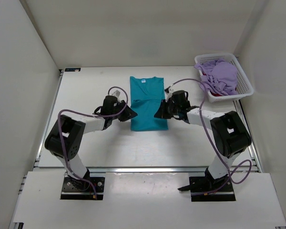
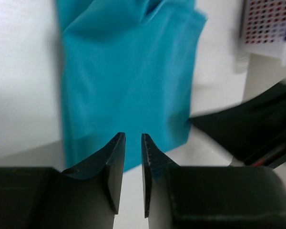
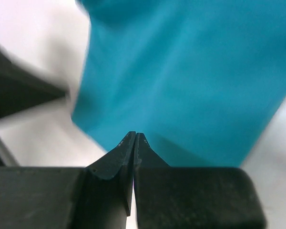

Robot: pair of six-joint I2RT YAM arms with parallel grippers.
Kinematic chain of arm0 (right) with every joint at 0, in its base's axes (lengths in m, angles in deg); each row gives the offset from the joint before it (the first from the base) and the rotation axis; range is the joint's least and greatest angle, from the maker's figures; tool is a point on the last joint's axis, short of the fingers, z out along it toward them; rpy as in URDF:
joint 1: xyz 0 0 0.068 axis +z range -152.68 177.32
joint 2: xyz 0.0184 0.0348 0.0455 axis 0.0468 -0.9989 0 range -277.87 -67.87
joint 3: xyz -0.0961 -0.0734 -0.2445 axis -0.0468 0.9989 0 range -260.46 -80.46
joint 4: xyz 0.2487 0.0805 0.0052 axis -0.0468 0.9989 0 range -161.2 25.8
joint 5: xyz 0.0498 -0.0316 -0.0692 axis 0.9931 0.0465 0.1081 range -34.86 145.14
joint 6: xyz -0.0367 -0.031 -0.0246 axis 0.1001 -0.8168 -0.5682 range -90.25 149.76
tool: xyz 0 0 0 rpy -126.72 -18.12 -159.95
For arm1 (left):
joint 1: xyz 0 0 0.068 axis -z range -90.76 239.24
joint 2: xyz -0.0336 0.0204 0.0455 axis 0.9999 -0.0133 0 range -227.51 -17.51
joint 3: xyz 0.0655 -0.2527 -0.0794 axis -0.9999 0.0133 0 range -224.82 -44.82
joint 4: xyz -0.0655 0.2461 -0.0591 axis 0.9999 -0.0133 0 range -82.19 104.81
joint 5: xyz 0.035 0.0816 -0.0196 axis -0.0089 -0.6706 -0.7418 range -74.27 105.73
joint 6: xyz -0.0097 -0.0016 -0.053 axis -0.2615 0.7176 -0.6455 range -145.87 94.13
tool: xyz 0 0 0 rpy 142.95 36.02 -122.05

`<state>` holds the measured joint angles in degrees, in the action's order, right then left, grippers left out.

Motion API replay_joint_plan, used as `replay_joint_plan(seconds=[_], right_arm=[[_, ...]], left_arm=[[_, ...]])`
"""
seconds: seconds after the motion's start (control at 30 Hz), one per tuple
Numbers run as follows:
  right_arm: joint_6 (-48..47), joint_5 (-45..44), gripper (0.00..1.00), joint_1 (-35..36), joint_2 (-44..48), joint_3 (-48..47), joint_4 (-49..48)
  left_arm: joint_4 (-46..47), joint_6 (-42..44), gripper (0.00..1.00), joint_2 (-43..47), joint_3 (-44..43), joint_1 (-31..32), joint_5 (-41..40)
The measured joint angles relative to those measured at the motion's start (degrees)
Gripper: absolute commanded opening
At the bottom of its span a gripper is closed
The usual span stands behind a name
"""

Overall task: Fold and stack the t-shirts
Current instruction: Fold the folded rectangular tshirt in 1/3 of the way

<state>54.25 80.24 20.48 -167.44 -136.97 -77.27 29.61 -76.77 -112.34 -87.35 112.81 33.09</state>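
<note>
Top external view: two arms reach from the near edge of the white bench [image 1: 181,143] toward one folded shirt, a pincer at each of its long sides.
Teal shirt [image 1: 148,102]: it lies flat in the middle of the bench, folded into a tall narrow rectangle. The collar is at the far end and a crease crosses it about halfway down. The left wrist view [image 2: 128,71] shows its smooth cloth and near edge, and it fills most of the right wrist view [image 3: 190,81].
Left pincer [image 1: 128,113]: it sits just beside the shirt's left edge, toward the near corner. The left wrist view [image 2: 132,143] shows its fingers a narrow gap apart, tips over the shirt's near edge, with nothing seen between them.
Right pincer [image 1: 159,112]: it sits at the shirt's right edge, across from the other one. In the right wrist view [image 3: 135,138] its fingers are pressed together, tips at the cloth's edge. Whether any cloth is caught between them cannot be told.
Basket [image 1: 244,78]: white mesh, at the far right corner of the bench, well apart from the teal shirt. It is a blur at the top right of the left wrist view [image 2: 267,21].
Lavender shirt [image 1: 221,74]: bunched inside the basket and heaped above the rim.
Dark red shirt [image 1: 218,94]: only a sliver shows, under the lavender one at the basket's near end.
</note>
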Motion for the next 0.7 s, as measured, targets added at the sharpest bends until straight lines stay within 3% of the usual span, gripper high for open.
replay_joint_plan(seconds=[0.23, 0.37, 0.7], right_arm=[[2.6, 1.5, 0.0, -0.2, 2.2, 10.9, -2.3], [3.4, 1.6, 0.0, -0.4, 2.9, 13.7, -4.8], [5.3, 2.4, 0.0, -0.9, 3.0, 17.5, -9.2]], left_arm=[[3.3, -1.5, 0.22, -12.5, -13.7, -1.0, 2.8], [4.3, -2.5, 0.22, -18.8, -16.8, -3.8, 3.4], [9.4, -7.2, 0.35, -24.2, -18.9, -9.9, 6.8]])
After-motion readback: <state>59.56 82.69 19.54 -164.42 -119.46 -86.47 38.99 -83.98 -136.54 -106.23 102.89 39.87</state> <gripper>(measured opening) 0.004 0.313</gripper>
